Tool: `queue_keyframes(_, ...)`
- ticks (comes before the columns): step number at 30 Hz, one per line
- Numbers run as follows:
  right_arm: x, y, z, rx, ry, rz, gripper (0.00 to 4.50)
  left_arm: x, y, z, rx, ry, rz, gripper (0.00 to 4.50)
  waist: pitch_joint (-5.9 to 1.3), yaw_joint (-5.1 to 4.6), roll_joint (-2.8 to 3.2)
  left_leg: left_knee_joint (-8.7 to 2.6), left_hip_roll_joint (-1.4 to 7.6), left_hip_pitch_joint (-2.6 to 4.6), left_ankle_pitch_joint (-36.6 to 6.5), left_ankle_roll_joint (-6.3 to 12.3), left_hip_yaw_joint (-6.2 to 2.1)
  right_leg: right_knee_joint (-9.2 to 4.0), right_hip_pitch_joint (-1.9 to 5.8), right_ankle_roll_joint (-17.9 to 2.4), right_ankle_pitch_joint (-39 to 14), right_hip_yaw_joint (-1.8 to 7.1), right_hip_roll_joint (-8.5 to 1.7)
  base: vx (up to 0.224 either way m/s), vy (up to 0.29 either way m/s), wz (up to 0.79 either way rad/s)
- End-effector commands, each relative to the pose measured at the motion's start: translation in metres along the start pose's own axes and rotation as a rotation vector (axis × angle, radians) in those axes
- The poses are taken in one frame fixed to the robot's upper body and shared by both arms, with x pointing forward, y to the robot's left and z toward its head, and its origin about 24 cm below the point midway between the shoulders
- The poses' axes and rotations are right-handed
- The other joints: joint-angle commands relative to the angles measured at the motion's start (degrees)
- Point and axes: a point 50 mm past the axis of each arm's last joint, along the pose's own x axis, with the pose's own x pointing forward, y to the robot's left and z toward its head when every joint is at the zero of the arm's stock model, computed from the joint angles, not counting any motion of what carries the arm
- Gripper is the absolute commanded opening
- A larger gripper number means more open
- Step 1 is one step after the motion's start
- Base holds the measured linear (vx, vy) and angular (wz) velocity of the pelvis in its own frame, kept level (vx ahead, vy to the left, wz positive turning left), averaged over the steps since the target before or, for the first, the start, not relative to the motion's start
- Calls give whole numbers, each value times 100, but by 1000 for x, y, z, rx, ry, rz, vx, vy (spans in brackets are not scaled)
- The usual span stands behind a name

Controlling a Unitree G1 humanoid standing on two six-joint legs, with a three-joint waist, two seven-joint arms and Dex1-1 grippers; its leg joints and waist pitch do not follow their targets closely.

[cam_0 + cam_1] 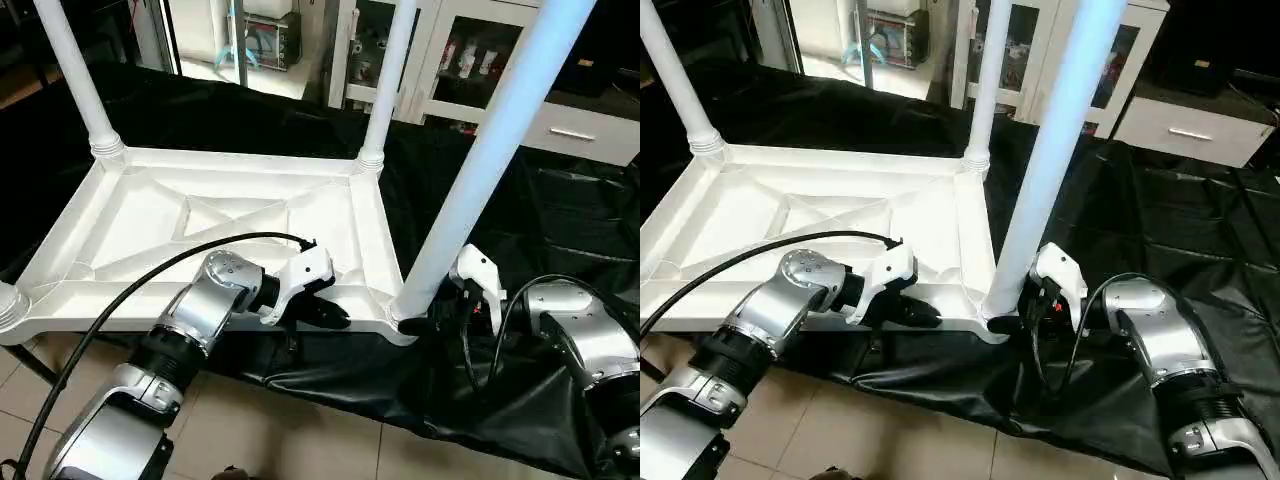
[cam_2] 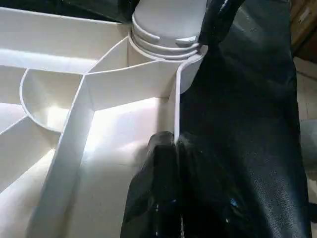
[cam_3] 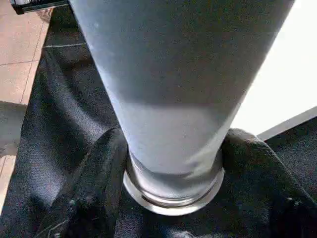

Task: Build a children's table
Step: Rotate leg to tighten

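- The table top [image 1: 230, 225] lies upside down (ribbed underside up) on a black sheet [image 1: 560, 210], with its near edge overhanging the sheet's near edge above the tiled floor [image 1: 280, 440].
- Legs stand in both far corner sockets: the far-left leg [image 1: 75, 75] and the far-right leg [image 1: 390, 75].
- The near-right leg [image 1: 490, 150] sits in the near-right corner socket and leans to the right.
- A further socket collar shows at the near-left corner [image 1: 8, 305].
- The left gripper [image 1: 325, 312] is pinched closed on the top's near rim, one black finger [image 2: 151, 193] inside the wall, the other outside.
- The right gripper [image 1: 1025, 318] has its fingers on either side of the near-right leg's base; whether they press on it cannot be told.
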Motion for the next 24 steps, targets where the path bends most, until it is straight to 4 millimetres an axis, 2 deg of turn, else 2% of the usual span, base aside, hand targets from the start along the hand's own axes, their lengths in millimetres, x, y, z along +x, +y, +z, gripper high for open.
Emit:
queue_keyframes(1,2,2,-1,-6,3,16,261,11,-10,-4,-9,14,-81,0,-362,-10,-56,-450,282,87,-1333,274,-114,-351,236,-1408,-1378,216,-260,0,0,0)
queue_keyframes(5,3,5,-5,15,-11,15,260,11,-10,-4,-17,17,-78,0,-367,-12,-52,-441,279,87,-1244,310,-105,-333,240,-1464,-1196,216,-250,0,0,0)
queue_keyframes(7,6,4,-6,49,-49,-40,259,12,-7,-5,-29,22,-47,0,-362,-8,-52,-445,277,84,-1260,312,-107,-345,239,-1451,-1239,221,-258,0,0,0)
queue_keyframes(10,18,-6,-12,159,-77,-264,259,19,7,0,-69,5,117,0,-324,-75,-43,-491,257,79,-1674,88,-129,-412,209,-1273,-1886,204,-244,0,0,0)
queue_keyframes(11,20,-8,-13,181,-83,-303,259,21,10,1,-79,-4,155,0,-329,-88,-46,-496,258,114,-1922,-42,-149,-459,195,-1151,-2256,193,-265,0,0,0)
queue_keyframes(12,22,-9,-13,199,-87,-334,259,22,12,3,-87,-10,184,0,-321,-126,-55,-500,253,119,-2065,-110,-166,-486,178,-1049,-2489,185,-268,0,0,0)
queue_keyframes(13,24,-11,-14,226,-93,-376,259,24,15,5,-99,-20,227,0,-321,-126,-55,-500,253,119,-2065,-110,-166,-486,178,-1049,-2489,185,-268,0,0,0)
queue_keyframes(15,35,-16,-17,298,-98,-539,259,32,26,17,-163,-78,373,0,-320,-182,-53,-487,229,141,-2256,-170,-174,-547,124,-880,-2818,174,-254,0,0,0)
queue_keyframes(16,41,-17,-18,326,-93,-624,259,36,31,24,-197,-110,436,0,-324,-192,-55,-488,226,137,-2257,-186,-188,-551,126,-855,-2884,169,-268,0,0,0)
queue_keyframes(17,45,-20,-19,341,-80,-736,259,40,35,31,-228,-143,501,0,-328,-207,-65,-496,219,100,-2161,-211,-196,-555,148,-785,-2901,160,-262,0,0,0)
queue_keyframes(18,50,-22,-19,344,-77,-849,259,43,38,39,-238,-167,555,0,-329,-204,-30,-501,217,118,-2132,-228,-199,-571,125,-749,-2897,164,-270,0,0,0)
queue_keyframes(19,50,-22,-19,344,-77,-849,259,43,38,39,-238,-167,555,0,-340,-210,-39,-491,210,125,-2131,-219,-185,-581,109,-746,-2849,168,-262,0,0,0)
queue_keyframes(20,63,-20,-16,312,-48,-971,257,52,40,51,-214,-187,631,0,-344,-213,-23,-501,207,98,-2042,-194,-195,-562,132,-766,-2680,171,-260,0,0,0)
queue_keyframes(21,73,-16,-13,302,-46,-968,257,56,40,56,-201,-195,641,0,-352,-202,-32,-495,199,104,-1943,-195,-174,-563,116,-770,-2471,182,-244,0,0,0)
queue_keyframes(23,79,-14,-10,302,-55,-961,251,59,39,59,-193,-197,642,0,-365,-190,-39,-498,193,88,-1857,-118,-173,-535,158,-789,-2280,182,-246,0,0,0)
queue_keyframes(24,83,-13,-6,293,-71,-950,241,60,39,61,-185,-200,644,0,-370,-172,-25,-496,199,74,-1690,7,-155,-499,171,-862,-1874,194,-227,0,0,0)
